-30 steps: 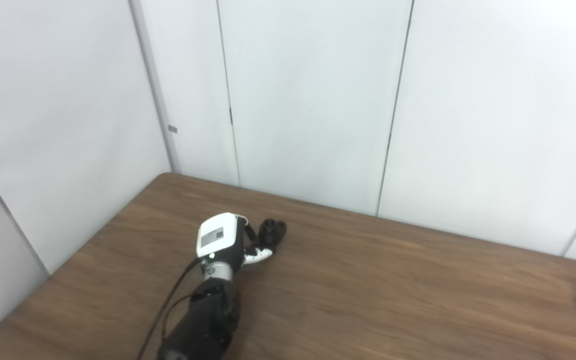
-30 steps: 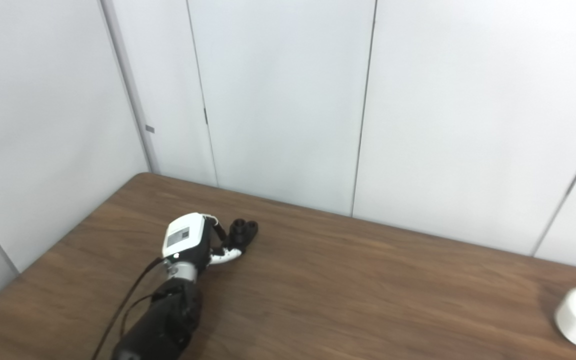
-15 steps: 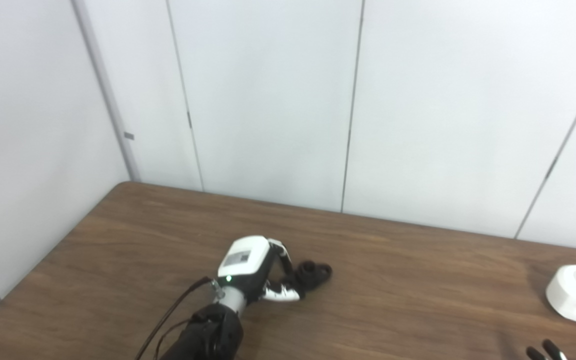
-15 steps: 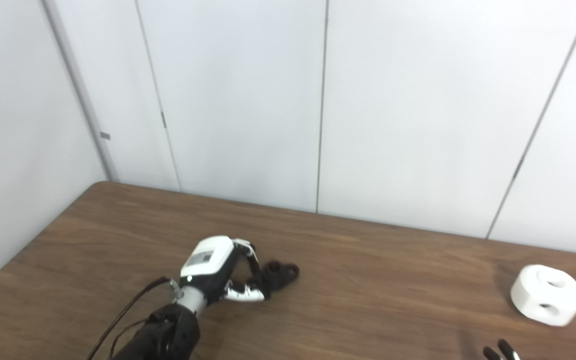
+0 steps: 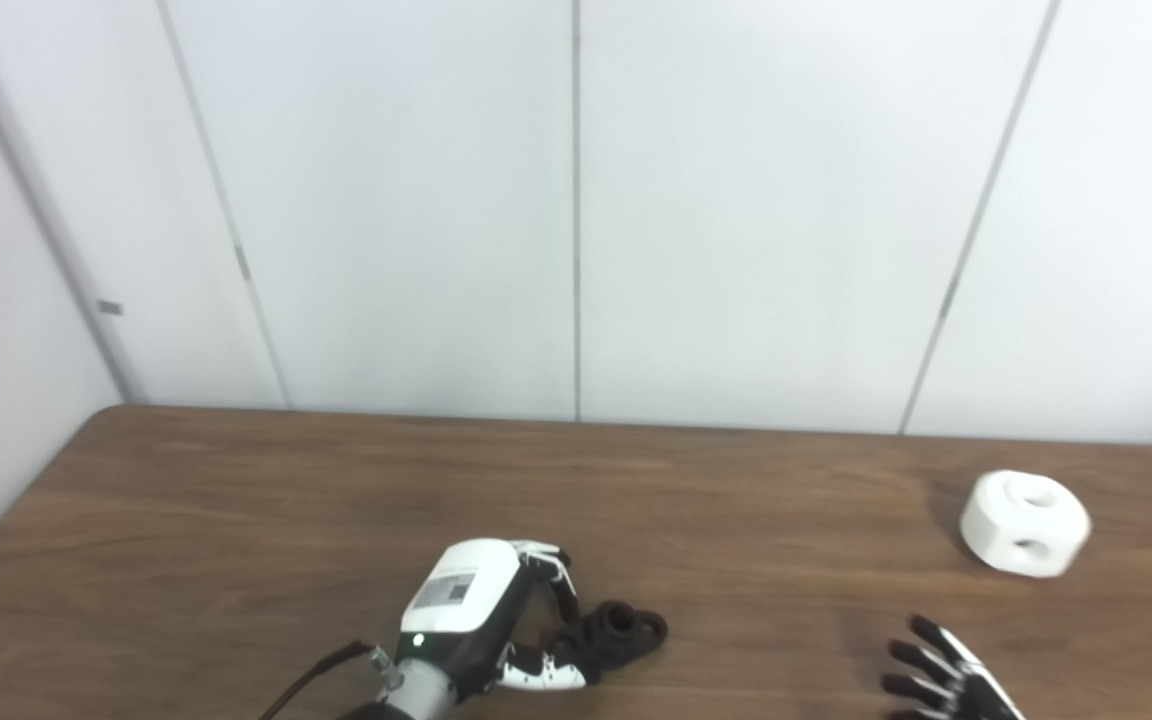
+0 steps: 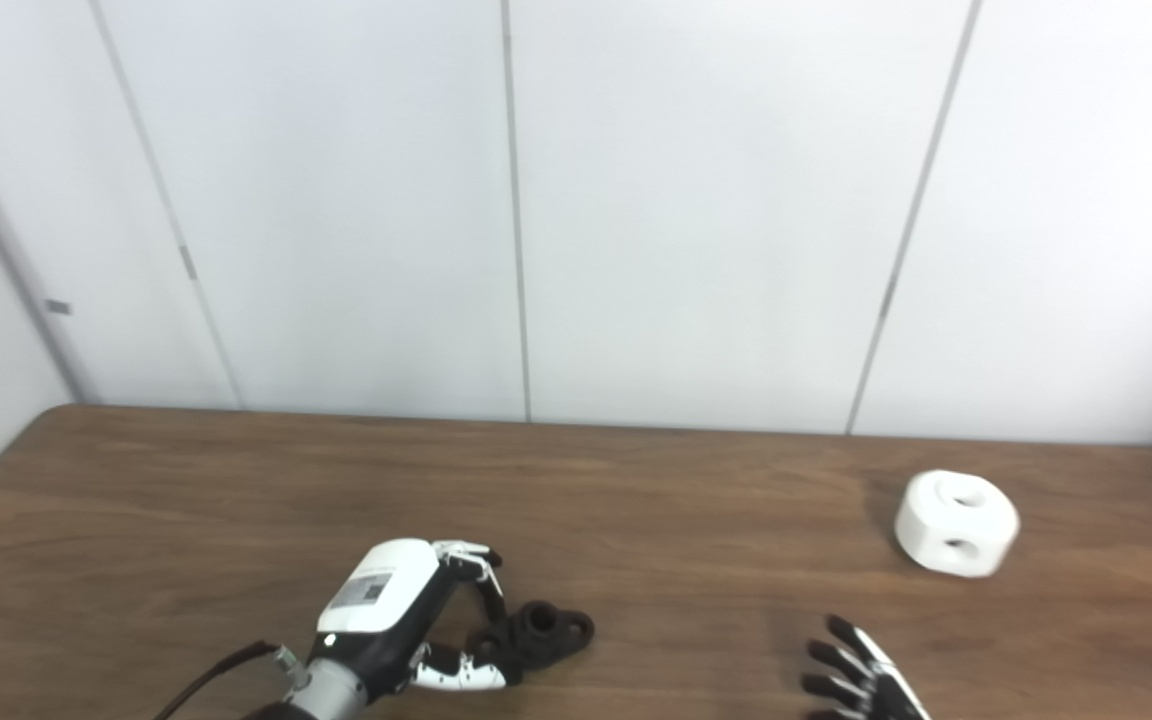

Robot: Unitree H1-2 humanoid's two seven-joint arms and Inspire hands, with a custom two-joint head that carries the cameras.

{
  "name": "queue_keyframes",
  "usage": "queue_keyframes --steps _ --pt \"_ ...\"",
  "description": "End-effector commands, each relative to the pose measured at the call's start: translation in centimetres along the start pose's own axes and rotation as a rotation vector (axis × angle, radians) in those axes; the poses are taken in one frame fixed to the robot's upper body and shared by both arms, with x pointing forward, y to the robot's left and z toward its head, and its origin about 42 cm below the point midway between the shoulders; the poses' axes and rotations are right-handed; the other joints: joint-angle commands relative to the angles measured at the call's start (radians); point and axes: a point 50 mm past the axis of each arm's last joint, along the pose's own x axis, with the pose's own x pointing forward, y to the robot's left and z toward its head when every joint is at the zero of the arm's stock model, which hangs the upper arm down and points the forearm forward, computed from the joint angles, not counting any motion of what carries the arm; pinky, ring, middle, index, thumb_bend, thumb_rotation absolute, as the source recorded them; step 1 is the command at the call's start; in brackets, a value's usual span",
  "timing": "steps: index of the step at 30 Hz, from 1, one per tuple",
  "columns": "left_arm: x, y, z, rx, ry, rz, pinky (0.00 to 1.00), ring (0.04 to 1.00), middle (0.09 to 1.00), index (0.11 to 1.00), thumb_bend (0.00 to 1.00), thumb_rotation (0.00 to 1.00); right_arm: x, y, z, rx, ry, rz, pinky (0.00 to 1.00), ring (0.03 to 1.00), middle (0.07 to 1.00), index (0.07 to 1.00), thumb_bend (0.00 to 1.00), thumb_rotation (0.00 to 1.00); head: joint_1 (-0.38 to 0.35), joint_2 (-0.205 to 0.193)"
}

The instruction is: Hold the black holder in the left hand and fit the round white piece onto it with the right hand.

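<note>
Left hand at the near edge of the wooden table, fingers and thumb curled around the near end of the black holder. Contact looks made, but can't tell if the grip is firm. Holder appears to rest on the table surface, not lifted; it lies just right of the left hand, long axis running roughly left-right, with what looks like a raised round boss on top.

Right hand only partly in view at the bottom edge, fingers spread, holding nothing.

Round white piece sits on the table well right of the holder, toward the back wall panels. From the right hand it lies further away and slightly to the right, well apart. Right hand is clearly the nearer one.

Piece appearance: squat white puck, rounded edges, one hole in the top face, another in the side facing the cameras. Seated flat.

Judgement: early stage; the right hand's next job is a forward reach to the piece.
</note>
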Motion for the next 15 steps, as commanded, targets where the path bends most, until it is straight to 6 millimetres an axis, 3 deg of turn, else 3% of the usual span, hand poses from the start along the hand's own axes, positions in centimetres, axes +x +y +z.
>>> queue_keyframes --steps 1,8,15 --pt "0.4 1.5 1.3 0.026 -0.076 0.055 0.82 0.854 0.807 0.481 0.52 0.05 0.8 0.6 1.7 0.012 -0.065 -0.037 0.64 0.762 0.835 0.887 0.70 0.90 -0.014 0.008" --pt "0.7 1.2 2.0 0.021 -0.101 0.022 0.87 0.865 0.813 0.481 0.52 0.05 1.2 1.5 2.8 0.004 -0.064 -0.061 0.62 0.757 0.827 0.885 0.70 0.91 -0.065 0.037" --pt "0.6 1.2 1.8 0.021 -0.091 0.003 0.87 0.870 0.814 0.481 0.52 0.05 1.4 1.4 4.0 0.030 -0.100 -0.054 0.60 0.757 0.827 0.878 0.70 0.91 -0.120 0.035"
